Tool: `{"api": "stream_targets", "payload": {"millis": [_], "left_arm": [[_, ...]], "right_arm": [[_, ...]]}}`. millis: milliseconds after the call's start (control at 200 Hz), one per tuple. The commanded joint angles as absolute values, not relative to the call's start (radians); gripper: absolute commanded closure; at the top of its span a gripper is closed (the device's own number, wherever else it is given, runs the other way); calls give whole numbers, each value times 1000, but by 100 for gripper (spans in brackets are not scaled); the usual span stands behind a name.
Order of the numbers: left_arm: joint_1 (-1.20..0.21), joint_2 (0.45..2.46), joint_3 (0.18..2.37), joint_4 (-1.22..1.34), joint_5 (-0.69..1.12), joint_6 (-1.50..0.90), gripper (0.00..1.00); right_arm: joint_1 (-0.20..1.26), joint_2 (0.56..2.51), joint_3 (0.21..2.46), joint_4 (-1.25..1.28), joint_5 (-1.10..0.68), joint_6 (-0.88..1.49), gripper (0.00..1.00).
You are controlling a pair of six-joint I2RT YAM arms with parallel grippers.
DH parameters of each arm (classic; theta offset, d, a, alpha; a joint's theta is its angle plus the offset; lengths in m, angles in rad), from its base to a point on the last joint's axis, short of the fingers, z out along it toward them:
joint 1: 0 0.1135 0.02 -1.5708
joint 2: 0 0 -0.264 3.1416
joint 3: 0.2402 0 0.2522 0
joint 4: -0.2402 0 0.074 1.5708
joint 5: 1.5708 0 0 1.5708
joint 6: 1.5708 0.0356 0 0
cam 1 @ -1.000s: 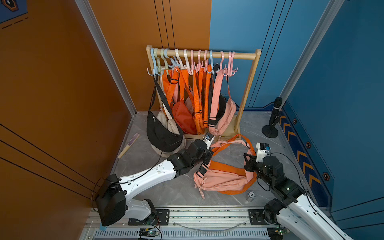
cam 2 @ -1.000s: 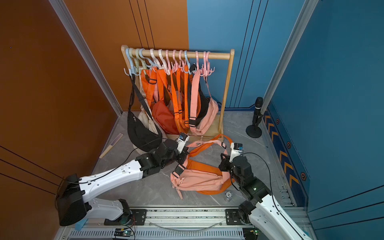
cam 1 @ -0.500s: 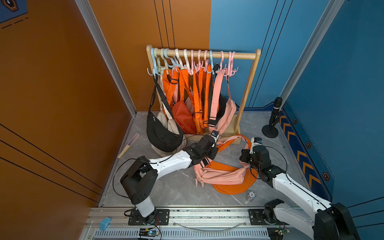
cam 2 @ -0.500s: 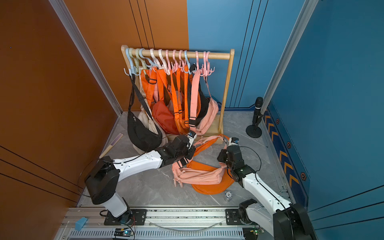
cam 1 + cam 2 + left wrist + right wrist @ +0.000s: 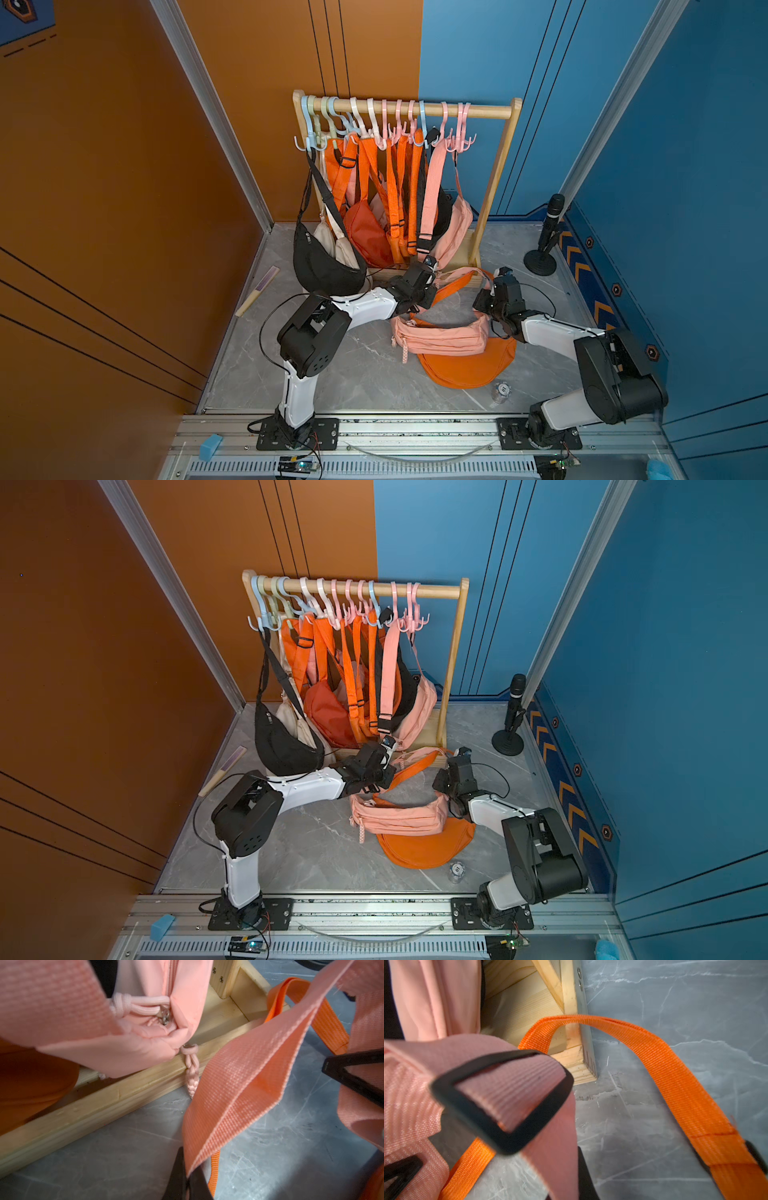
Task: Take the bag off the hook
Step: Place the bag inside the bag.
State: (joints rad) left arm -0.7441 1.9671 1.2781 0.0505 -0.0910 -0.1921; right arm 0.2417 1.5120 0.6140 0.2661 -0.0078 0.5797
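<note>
Pink bag point(image 5: 440, 338) lies flat off its hook, atop one orange bag point(image 5: 469, 368) on the grey floor point(image 5: 365, 374); just beyond, left pincer point(image 5: 188, 1183) and right pincer point(image 5: 566, 1190) each clamp tight on its pink strap point(image 5: 239, 1068); farther, one wooden rack point(image 5: 494, 174), hanging bags too overlapped to count

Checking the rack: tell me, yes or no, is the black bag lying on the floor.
No, the black bag hangs by its strap from a blue hook.
</note>
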Motion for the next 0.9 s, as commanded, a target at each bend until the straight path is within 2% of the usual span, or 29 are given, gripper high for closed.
{"api": "stream_targets", "payload": {"millis": [0, 70, 135, 250, 330, 541, 556, 596, 611, 631, 681, 896], "left_arm": [[-732, 2000, 1317, 55, -58, -191, 98], [-731, 2015, 1327, 56, -58, -189, 89], [-731, 2027, 1337, 54, -55, -186, 79], [-729, 2036, 1349, 55, -50, -185, 57], [-730, 2032, 1353, 55, -53, -183, 49], [-744, 1968, 1328, 54, -94, -163, 29], [-746, 1963, 1324, 56, -98, -161, 23], [-753, 1941, 1315, 57, -105, -153, 19], [-754, 1933, 1313, 57, -108, -151, 10], [-759, 1924, 1308, 58, -113, -148, 5], [-769, 1900, 1297, 58, -123, -144, 1], [-813, 1780, 1204, 109, -165, -147, 2]], "right_arm": [[223, 1551, 644, 305, -40, 592, 88], [210, 1560, 643, 311, -41, 592, 82], [202, 1563, 643, 312, -39, 591, 71], [189, 1559, 645, 305, -37, 589, 49], [184, 1549, 644, 296, -32, 585, 41], [182, 1504, 646, 266, -20, 579, 28], [181, 1500, 646, 263, -21, 578, 27], [181, 1486, 647, 253, -19, 577, 25], [182, 1480, 647, 250, -18, 577, 25], [182, 1473, 647, 246, -16, 575, 24], [182, 1454, 651, 230, -10, 575, 23], [186, 1358, 652, 164, 3, 561, 13]]}}
